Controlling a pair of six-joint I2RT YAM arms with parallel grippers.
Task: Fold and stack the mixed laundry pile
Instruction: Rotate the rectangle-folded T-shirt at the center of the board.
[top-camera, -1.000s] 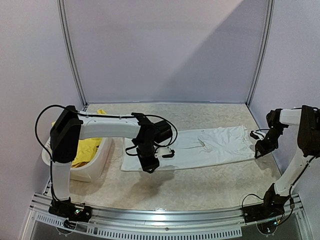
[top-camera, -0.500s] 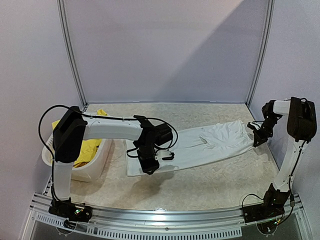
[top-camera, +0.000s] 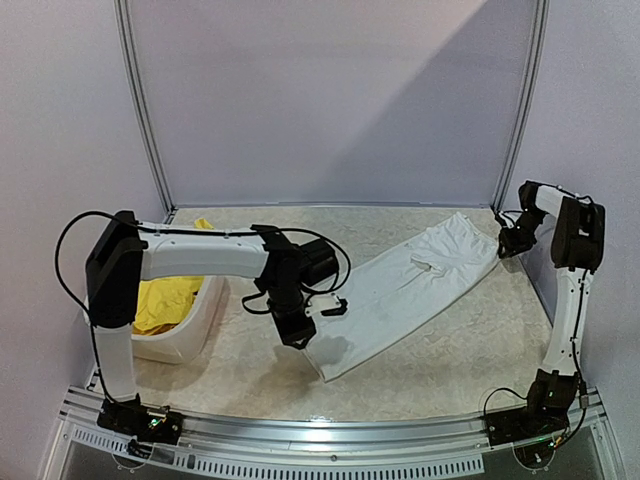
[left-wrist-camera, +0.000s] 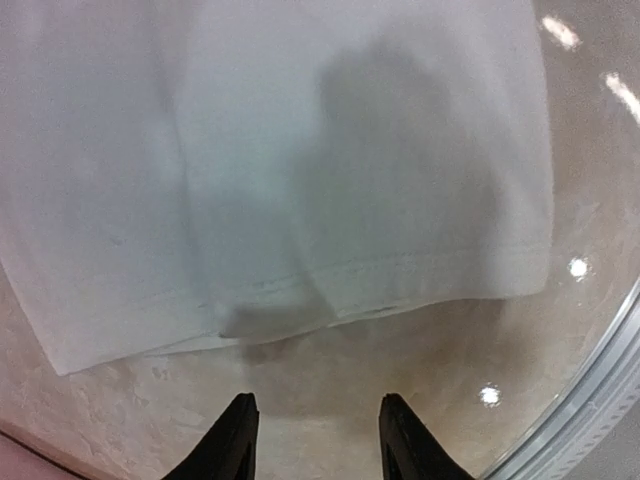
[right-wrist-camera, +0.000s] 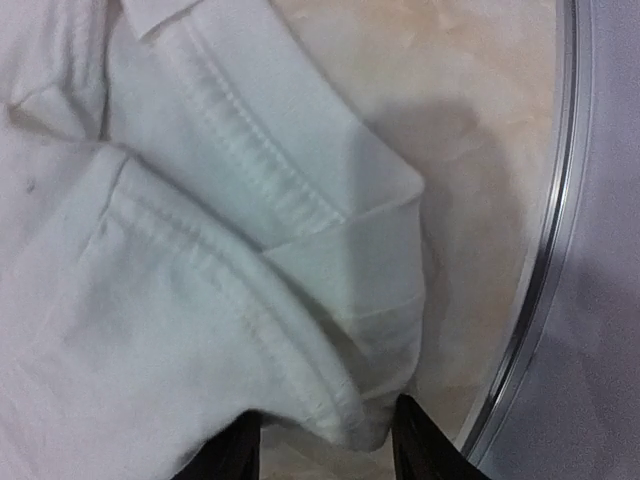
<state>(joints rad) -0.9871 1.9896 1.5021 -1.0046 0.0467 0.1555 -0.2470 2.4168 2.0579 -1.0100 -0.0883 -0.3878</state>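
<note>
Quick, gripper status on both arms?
Left gripper: open, empty, over the table near the hem of the white T-shirt.
Right gripper: fingers straddle a folded edge of the T-shirt; gripped or not, cannot tell.

The soft cloth T-shirt (top-camera: 410, 285) is plain white with no print, and its stitched hems are the same white. The crumpled cloth garment (top-camera: 165, 300) is bright yellow. The moulded plastic basket (top-camera: 205, 320) is white. The tabletop (top-camera: 450, 360) is beige with a fine marbled mottle. The left arm (top-camera: 200, 255) and right arm (top-camera: 570, 300) are white with black joints and black cables. The left tool (left-wrist-camera: 318, 410) and right tool (right-wrist-camera: 325, 445) have black fingers. The flat panel walls (top-camera: 330, 100) are pale lilac.
</note>
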